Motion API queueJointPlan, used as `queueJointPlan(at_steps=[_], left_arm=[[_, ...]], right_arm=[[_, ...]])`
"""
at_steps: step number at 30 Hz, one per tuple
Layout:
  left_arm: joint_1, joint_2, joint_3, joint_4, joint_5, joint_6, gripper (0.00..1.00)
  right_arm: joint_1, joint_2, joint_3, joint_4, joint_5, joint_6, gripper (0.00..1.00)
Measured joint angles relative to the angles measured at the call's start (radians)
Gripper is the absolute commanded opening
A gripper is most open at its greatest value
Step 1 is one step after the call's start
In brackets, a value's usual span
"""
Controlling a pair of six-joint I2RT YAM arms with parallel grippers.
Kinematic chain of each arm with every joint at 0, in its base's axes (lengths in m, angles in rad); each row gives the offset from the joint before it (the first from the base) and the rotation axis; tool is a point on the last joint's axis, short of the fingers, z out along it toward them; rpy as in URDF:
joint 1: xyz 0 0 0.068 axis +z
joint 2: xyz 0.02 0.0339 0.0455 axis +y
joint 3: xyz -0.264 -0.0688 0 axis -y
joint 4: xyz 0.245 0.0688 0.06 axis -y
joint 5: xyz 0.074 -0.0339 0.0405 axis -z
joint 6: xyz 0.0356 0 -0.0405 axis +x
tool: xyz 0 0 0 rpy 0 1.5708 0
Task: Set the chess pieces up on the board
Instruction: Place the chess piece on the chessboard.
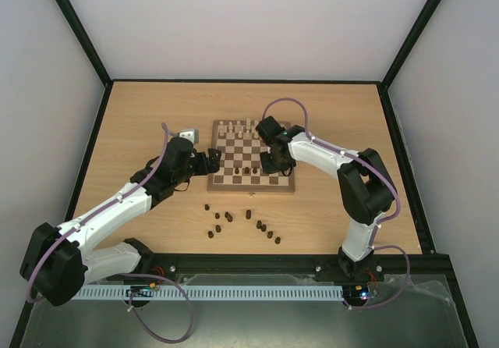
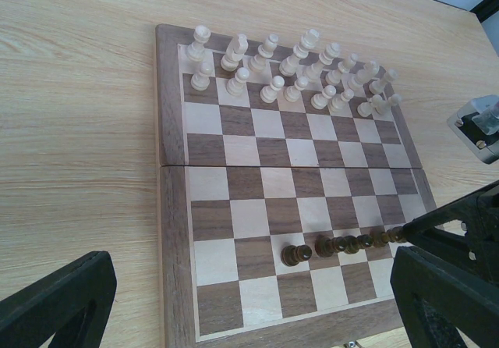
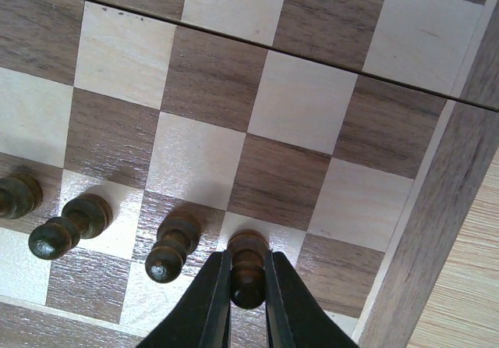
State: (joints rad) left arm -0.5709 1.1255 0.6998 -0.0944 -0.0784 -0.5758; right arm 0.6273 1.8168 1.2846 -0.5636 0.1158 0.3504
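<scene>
Dark wood is what the right gripper (image 3: pixel 248 258) has hold of: its two black fingers are pinched tight on the neck of one dark pawn (image 3: pixel 248 274), low over the board (image 1: pixel 251 186) and close to its border. From the wrist view I cannot quite tell whether the pawn's base is already down on its square or a hair above it. Just to one side of the held pawn, the other dark pawns (image 2: pixel 343 245) stand in a line along the same rank, one per square.

The left gripper (image 1: pixel 212 161) hangs at the opposite edge of the board with its jaws spread wide and nothing between them.

Beyond both grippers, on the far side of the board, the pale pieces (image 2: pixel 296 67) fill two ranks and look finished, though a few seem to lean. The dark side is only begun: part of a pawn rank, and the back rank nearest the arms bare. Behind the grippers, toward the arm bases, a scatter of loose dark pieces (image 1: pixel 242 223) waits on the table (image 1: pixel 140 114). I'd judge a bit over half the work done.
</scene>
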Motion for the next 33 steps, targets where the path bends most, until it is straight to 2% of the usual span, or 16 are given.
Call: queueJointPlan(at_steps=[29, 33], left_arm=[[0.0, 0.013, 0.0, 0.0, 0.0, 0.0, 1.0], [0.0, 0.015, 0.0, 0.0, 0.0, 0.0, 1.0]], right_arm=[[0.0, 0.0, -0.005, -0.002, 0.005, -0.003, 0.16], [0.0, 0.0, -0.01, -0.002, 0.005, -0.003, 0.19]])
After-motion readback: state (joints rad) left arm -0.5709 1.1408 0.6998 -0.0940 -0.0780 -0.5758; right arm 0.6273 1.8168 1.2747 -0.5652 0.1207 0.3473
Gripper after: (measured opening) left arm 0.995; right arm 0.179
